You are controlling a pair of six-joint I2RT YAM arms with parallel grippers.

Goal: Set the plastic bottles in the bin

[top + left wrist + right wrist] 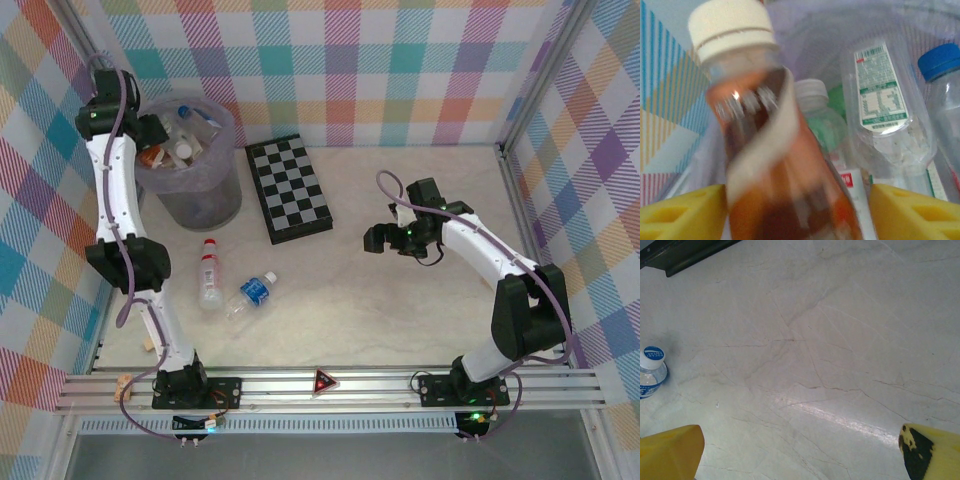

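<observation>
The left wrist view looks down into the round grey bin lined with a lilac plastic bag (805,30). A brown-orange plastic bottle with a white cap (775,165) stands tilted and blurred between the yellow fingers (680,217) of the left claw (797,205). The fingers are spread wide, and I cannot tell whether they press the bottle. Below it lie a clear bottle with a green-and-white label (880,95), a blue-capped clear bottle (942,75) and a white-capped greenish bottle (815,102).

The top view places this at the far left. There the left claw (155,150) hangs over the left rim of the bin (200,205). Two bottles lie on the pale marbled surface (400,320), near of the bin: a clear red-labelled bottle (209,275) and, just right of it, a clear blue-labelled bottle (252,293). The black-and-white chequered board (288,188) lies just right of the bin.

The right claw (378,238) hovers right of the board, with bare surface all round it out to the metal rail (330,385) at the near edge. In the right wrist view the right claw (800,452) is spread wide and holds nothing. That view shows the blue-labelled bottle's cap (651,357) at its left edge and the board's dark edge (685,252) in its top left corner.
</observation>
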